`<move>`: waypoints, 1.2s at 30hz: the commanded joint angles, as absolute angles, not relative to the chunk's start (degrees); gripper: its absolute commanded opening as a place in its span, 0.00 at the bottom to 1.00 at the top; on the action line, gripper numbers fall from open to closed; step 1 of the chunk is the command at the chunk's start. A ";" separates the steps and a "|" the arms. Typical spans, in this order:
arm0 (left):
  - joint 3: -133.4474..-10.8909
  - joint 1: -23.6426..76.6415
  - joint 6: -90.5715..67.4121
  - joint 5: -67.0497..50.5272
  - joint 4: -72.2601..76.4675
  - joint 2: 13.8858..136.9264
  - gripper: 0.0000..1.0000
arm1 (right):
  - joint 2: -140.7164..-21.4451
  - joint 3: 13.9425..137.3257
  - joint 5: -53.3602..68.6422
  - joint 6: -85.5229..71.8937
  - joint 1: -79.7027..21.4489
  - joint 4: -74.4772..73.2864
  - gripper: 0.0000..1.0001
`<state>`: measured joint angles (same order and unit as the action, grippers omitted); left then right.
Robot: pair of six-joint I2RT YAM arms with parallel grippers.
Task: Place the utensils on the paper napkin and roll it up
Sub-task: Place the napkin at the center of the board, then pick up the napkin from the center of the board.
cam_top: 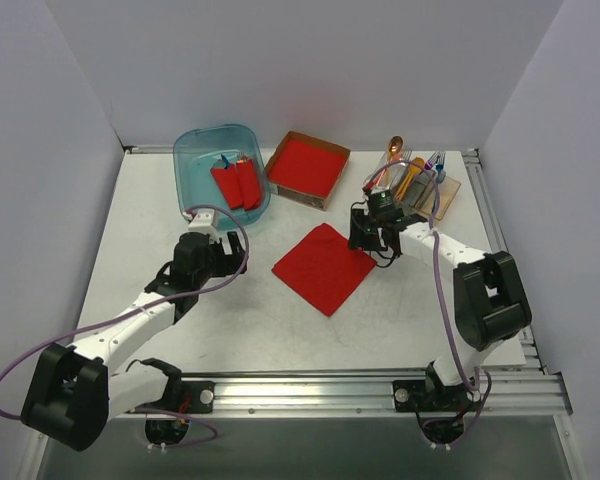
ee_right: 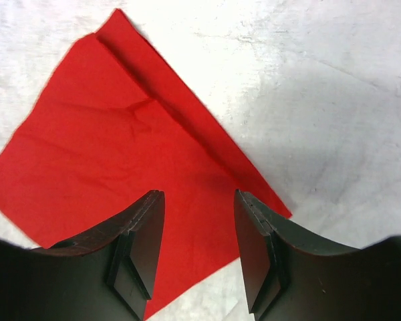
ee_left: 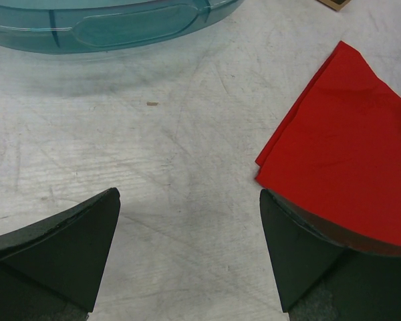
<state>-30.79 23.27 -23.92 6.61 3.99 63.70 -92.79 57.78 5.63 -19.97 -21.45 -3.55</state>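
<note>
The right hand (cam_top: 372, 240), fingers apart and empty, hangs over the right corner of the paper napkin (cam_top: 323, 267), which lies flat mid-counter (cam_top: 280, 335) with bare surface around it. The left hand (cam_top: 223, 258) gapes wide near its left corner. A blue bin (cam_top: 190, 150) and cardboard box (cam_top: 278, 165) line the back. Only the overhead view shows the utensils (cam_top: 415, 178), far right behind the right hand.

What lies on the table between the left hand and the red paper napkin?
Nothing lies there. In the top external view, only bare white table separates the left hand from the paper napkin. The left wrist view agrees.
</note>
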 commanded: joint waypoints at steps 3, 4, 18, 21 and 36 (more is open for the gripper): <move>-33.48 24.52 -22.68 2.02 8.44 65.91 0.94 | -98.52 61.52 5.89 -16.17 -21.36 -3.52 0.46; -33.66 24.78 -22.68 1.85 8.52 66.18 0.95 | -99.66 61.70 6.06 -15.91 -21.36 -3.52 0.46; -33.84 24.96 -22.68 2.90 7.91 66.45 0.94 | -99.32 60.47 7.38 -14.42 -22.15 -3.51 0.04; -33.75 24.96 -22.68 3.08 7.82 66.27 0.95 | -99.14 60.21 8.61 -14.41 -22.32 -3.43 0.00; -33.66 24.96 -22.85 3.87 7.47 65.83 0.94 | -97.56 60.65 11.69 -21.88 -36.82 -2.73 0.01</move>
